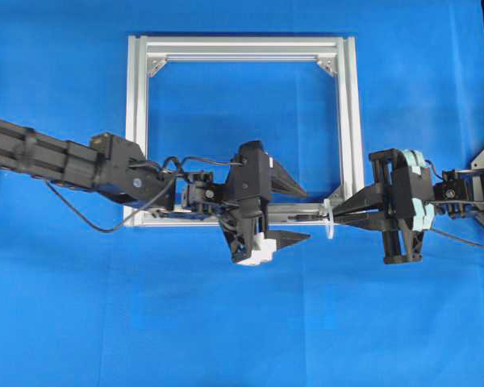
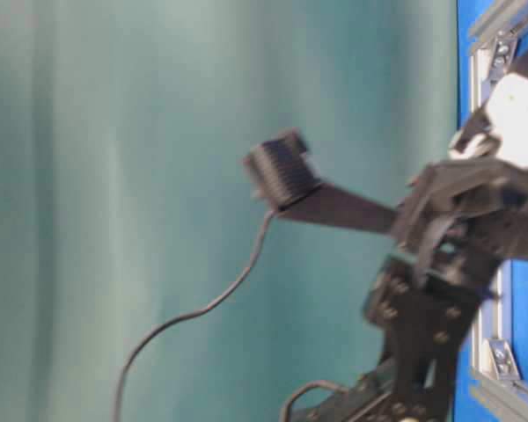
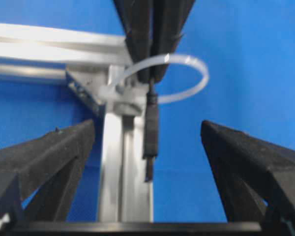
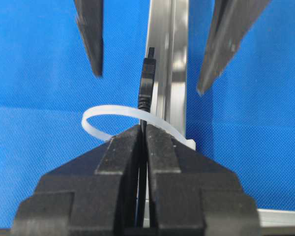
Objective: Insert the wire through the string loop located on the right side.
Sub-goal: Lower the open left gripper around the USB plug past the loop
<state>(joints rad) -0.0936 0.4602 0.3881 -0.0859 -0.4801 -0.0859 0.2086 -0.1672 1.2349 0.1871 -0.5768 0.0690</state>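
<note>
Currently:
1. Right gripper (image 4: 142, 135): jaws clamped on the wire (image 4: 146, 83), plug poking through the string loop (image 4: 113, 115) beside the frame (image 4: 169, 49).
2. Left gripper (image 3: 147, 147): jaws spread wide either side of the plug, holding nothing.
3. Step: handover after threading. Next move likely calls for the left closing on the plug.

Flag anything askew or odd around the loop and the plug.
Nothing stands out. The wire passes through the string loop, pinched in the shut right tool. The open left tool flanks the plug without touching it. The frame lies flat.
</note>
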